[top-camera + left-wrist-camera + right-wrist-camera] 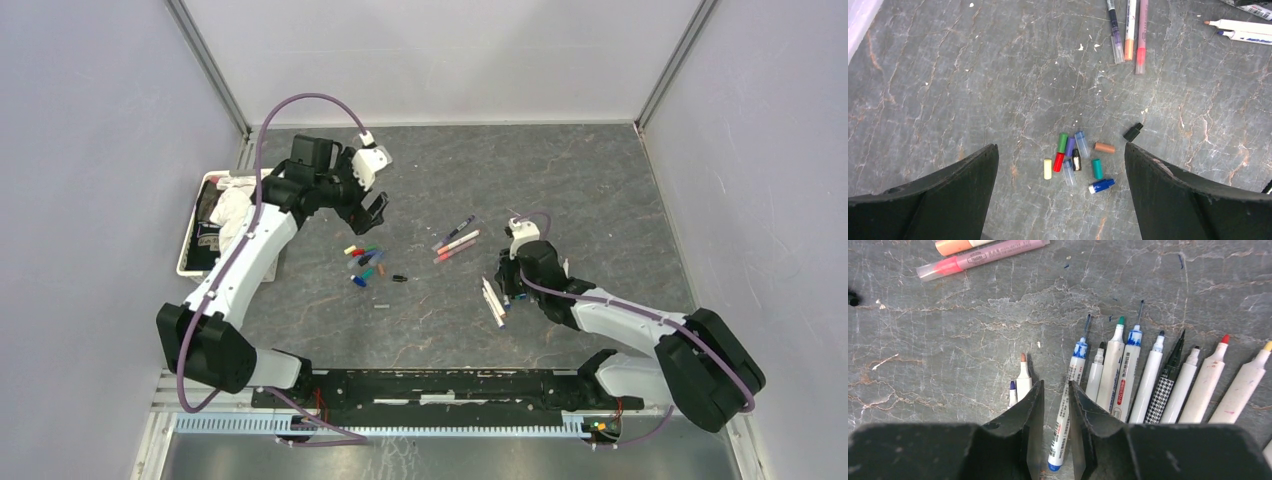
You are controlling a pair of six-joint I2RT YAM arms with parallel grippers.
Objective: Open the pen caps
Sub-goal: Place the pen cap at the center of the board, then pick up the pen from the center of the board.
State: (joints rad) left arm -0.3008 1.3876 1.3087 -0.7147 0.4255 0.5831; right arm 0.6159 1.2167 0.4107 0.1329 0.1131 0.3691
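Several loose pen caps (pixel 1075 160) in yellow, red, green, purple, clear, black, teal, brown and blue lie in a cluster on the grey table; they also show in the top view (pixel 365 262). A black cap (pixel 1133 132) lies apart to the right. My left gripper (pixel 1060 147) hovers above the cluster, wide open and empty. My right gripper (pixel 1055 385) is low over a row of uncapped pens (pixel 1148 385). Its jaws stand narrowly apart around a blue-tipped pen (pixel 1068 405) that lies on the table, with a gap on the left side.
Three capped pens (pixel 456 240) lie mid-table between the arms, also in the left wrist view (pixel 1129 30). Two more uncapped pens (pixel 1020 385) lie left of the right fingers. A white tray (pixel 187 240) with cloths sits at the far left.
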